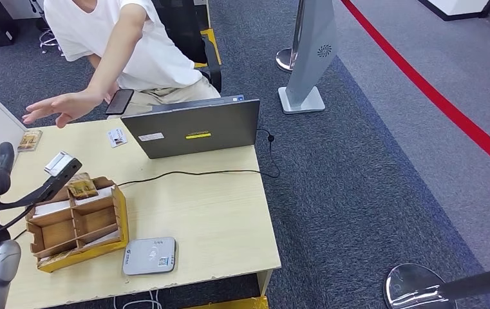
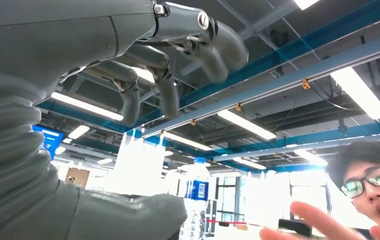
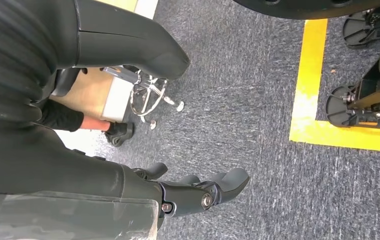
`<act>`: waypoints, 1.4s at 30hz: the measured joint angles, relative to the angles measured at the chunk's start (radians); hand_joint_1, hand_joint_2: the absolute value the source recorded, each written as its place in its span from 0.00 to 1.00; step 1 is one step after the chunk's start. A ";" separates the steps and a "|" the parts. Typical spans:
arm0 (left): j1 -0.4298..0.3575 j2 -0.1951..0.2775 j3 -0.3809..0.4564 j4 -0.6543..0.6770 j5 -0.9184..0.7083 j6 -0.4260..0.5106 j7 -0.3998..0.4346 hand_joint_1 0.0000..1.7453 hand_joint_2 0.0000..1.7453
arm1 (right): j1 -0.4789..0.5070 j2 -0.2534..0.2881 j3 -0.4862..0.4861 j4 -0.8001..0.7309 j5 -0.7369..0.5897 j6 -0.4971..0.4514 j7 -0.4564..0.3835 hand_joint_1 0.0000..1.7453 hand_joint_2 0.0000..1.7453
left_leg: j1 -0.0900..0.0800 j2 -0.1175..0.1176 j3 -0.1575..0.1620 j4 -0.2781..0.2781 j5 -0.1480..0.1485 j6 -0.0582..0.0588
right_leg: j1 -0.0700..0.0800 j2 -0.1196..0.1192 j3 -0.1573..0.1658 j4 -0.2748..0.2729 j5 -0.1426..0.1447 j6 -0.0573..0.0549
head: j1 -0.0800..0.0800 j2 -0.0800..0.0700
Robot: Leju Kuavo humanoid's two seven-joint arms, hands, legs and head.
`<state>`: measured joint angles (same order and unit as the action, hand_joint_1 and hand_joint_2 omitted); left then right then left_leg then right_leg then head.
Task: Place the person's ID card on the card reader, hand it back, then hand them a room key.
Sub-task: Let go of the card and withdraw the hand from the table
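At nine o'clock, our left hand [image 2: 178, 55] was raised, fingers apart, holding nothing; our right hand [image 3: 197, 192] hung loose and empty. We judged a hand-over underway toward the person's outstretched hand [image 1: 58, 108]. The grey square card reader [image 1: 150, 255] lay bare at six o'clock; next, collect a room key from the yellow cardboard divided box [image 1: 78, 222].

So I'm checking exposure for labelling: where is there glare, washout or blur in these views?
Head view: evenly lit, sharp; bright reflection on the chrome stanchion base. Left wrist view: ceiling strip lights blow out, the background behind the clear plastic water bottle is washed white, and the person's hand is blurred. Right wrist view: soft, no glare.
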<state>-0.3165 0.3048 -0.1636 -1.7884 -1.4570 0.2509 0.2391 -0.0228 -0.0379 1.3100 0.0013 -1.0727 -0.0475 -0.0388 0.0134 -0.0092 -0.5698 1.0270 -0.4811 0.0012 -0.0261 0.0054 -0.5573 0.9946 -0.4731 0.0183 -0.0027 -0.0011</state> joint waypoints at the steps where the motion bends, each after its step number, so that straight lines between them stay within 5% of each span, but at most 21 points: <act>1: 0.001 0.000 0.001 0.000 0.002 0.001 0.000 0.00 1.00 | 0.000 0.000 0.000 0.000 0.000 -0.001 -0.001 0.00 1.00 | 0.000 0.000 0.000 0.000 0.000 0.000 | 0.000 0.000 0.000 0.000 0.000 0.000 | 0.000 0.000; 14: 0.042 0.004 0.056 0.002 0.016 0.010 -0.002 0.00 1.00 | 0.001 0.002 0.000 0.000 -0.002 -0.003 -0.003 0.00 1.00 | 0.000 0.000 0.000 0.000 0.000 0.000 | 0.000 0.000 0.000 0.000 0.000 0.000 | 0.000 0.000; 19: 0.092 0.079 0.151 0.019 0.071 0.020 0.018 0.00 1.00 | 0.003 0.002 0.000 0.000 -0.013 -0.001 0.005 0.00 1.00 | 0.001 0.005 0.000 -0.001 -0.001 -0.001 | 0.000 0.005 -0.001 0.001 0.000 0.000 | 0.000 0.000; 24: 0.225 0.209 0.434 0.092 0.162 0.061 -0.059 0.00 1.00 | 0.009 0.002 -0.001 0.000 -0.035 0.000 0.015 0.00 1.00 | 0.003 0.011 0.001 -0.002 -0.003 -0.004 | 0.002 0.011 -0.002 0.002 -0.002 -0.003 | 0.000 0.000; 30: 0.341 0.297 0.953 0.268 0.176 0.015 -0.264 0.00 1.00 | 0.013 0.001 -0.012 0.004 -0.069 0.000 0.032 0.00 1.00 | 0.006 0.012 0.000 -0.003 -0.005 -0.007 | 0.005 0.012 -0.003 0.002 -0.004 -0.006 | 0.001 0.000; 33: 0.345 0.298 1.243 0.348 0.093 -0.035 -0.377 0.00 1.00 | 0.013 0.000 -0.019 0.005 -0.084 -0.001 0.041 0.00 1.00 | 0.006 0.012 0.000 -0.003 -0.006 -0.007 | 0.005 0.011 -0.003 0.001 -0.006 -0.007 | 0.001 0.000; 36: 0.335 0.279 1.451 0.388 0.056 -0.080 -0.376 0.00 1.00 | 0.009 0.000 -0.022 0.005 -0.094 0.000 0.035 0.00 1.00 | 0.006 0.010 0.000 -0.002 -0.006 -0.007 | 0.005 0.009 -0.002 0.000 -0.006 -0.006 | 0.001 0.000; 42: 0.328 0.203 1.623 0.408 0.197 -0.192 -0.202 0.00 1.00 | -0.009 0.000 -0.023 0.005 -0.110 -0.001 0.018 0.00 1.00 | 0.005 0.003 0.002 -0.002 -0.006 -0.006 | 0.004 0.003 0.002 0.000 -0.008 -0.004 | 0.001 0.000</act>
<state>0.0116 0.5080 1.4590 -1.3806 -1.2600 0.0593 0.0371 -0.0316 -0.0378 1.2865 0.0064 -1.1827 -0.0485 -0.0210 0.0189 -0.0059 -0.5676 1.0246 -0.4875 -0.0053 -0.0217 0.0081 -0.5553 0.9943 -0.4809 0.0143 -0.0020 -0.0011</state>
